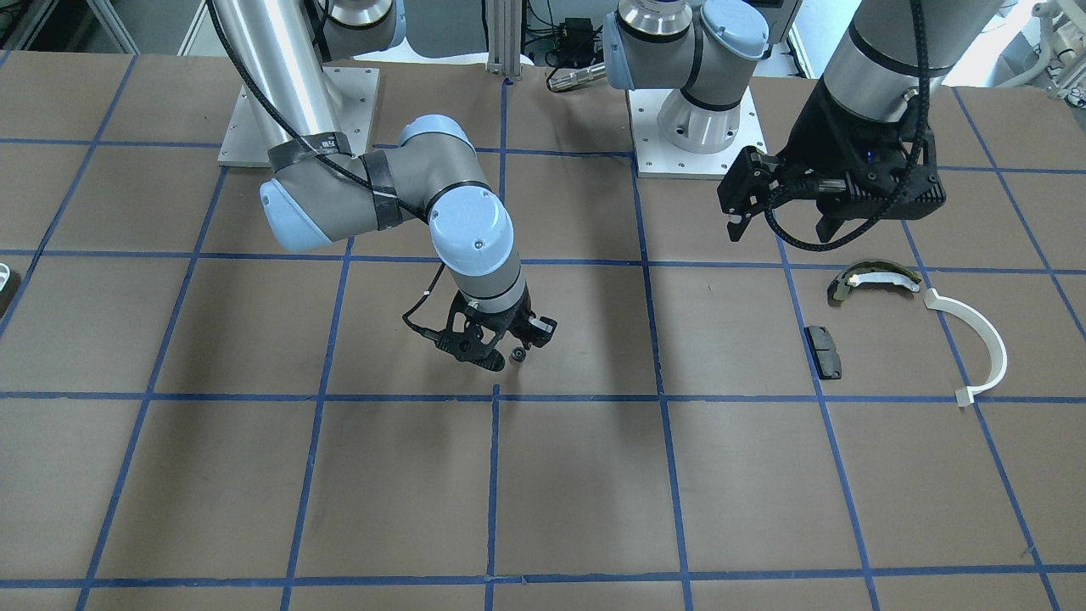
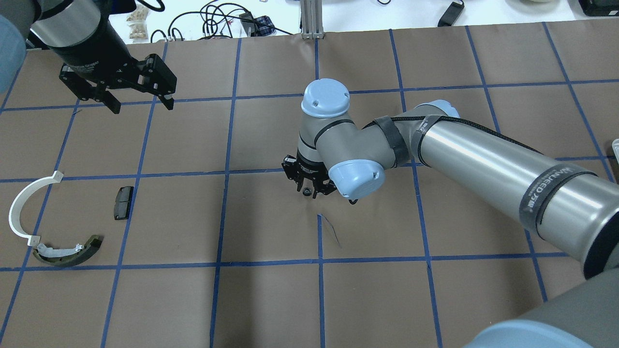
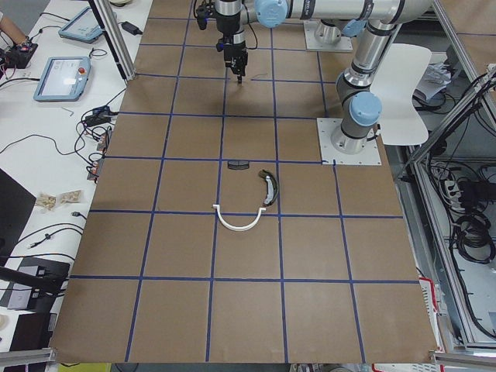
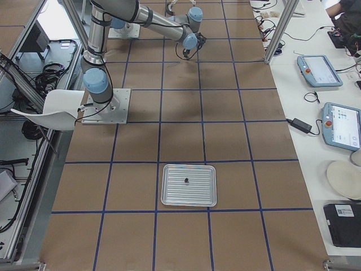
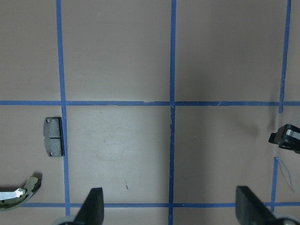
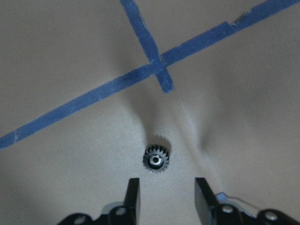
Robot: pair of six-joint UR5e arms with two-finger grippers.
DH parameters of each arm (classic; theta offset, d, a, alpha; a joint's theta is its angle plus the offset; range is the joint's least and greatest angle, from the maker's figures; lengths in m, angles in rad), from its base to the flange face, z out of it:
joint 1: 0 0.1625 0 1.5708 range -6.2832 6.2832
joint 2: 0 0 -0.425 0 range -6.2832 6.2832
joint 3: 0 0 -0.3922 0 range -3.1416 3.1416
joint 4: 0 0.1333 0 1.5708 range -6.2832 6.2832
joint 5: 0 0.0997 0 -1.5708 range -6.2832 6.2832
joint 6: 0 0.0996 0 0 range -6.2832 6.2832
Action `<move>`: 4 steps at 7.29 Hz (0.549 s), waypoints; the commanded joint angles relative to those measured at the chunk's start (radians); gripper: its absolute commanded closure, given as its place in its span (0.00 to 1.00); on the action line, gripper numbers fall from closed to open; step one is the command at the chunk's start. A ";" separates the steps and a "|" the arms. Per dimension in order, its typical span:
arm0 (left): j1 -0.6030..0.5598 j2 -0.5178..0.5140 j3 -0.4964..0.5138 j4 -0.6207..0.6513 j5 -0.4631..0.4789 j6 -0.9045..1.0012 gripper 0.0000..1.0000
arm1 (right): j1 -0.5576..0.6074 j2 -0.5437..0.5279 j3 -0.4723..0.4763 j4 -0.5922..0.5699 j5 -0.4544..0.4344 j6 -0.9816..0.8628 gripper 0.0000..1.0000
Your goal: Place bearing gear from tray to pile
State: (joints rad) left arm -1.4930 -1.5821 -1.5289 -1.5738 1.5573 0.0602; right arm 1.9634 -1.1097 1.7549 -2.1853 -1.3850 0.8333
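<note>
The bearing gear (image 6: 156, 159), small, black and toothed, lies flat on the brown table near a blue tape crossing. My right gripper (image 6: 165, 194) hovers right over it, open, its fingers apart and off the gear (image 2: 306, 192). The pile sits at the table's left end: a white arc (image 2: 17, 208), an olive-and-white shoe (image 2: 67, 251) and a black pad (image 2: 123, 202). Beyond the pile, my left gripper (image 2: 141, 106) hangs open and empty. The tray (image 4: 169, 195) lies far off at the table's right end, with a small dark part on it.
Blue tape lines grid the brown table (image 1: 594, 475). The right arm's elbow and forearm (image 2: 483, 164) stretch low across the table's right half. In the left wrist view the pad (image 5: 53, 136) and the shoe's tip (image 5: 18, 190) show at the left.
</note>
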 commanded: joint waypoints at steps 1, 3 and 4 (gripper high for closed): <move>0.005 0.030 -0.001 -0.005 0.003 0.015 0.00 | -0.023 -0.010 -0.011 -0.031 -0.009 -0.026 0.00; 0.008 -0.034 -0.010 -0.002 -0.005 -0.023 0.00 | -0.163 -0.065 -0.047 -0.016 -0.012 -0.260 0.00; 0.002 -0.068 -0.046 0.001 -0.006 -0.055 0.00 | -0.281 -0.105 -0.048 0.025 0.001 -0.329 0.00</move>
State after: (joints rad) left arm -1.4870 -1.6107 -1.5429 -1.5749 1.5539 0.0401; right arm 1.8086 -1.1672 1.7136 -2.1982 -1.3939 0.6054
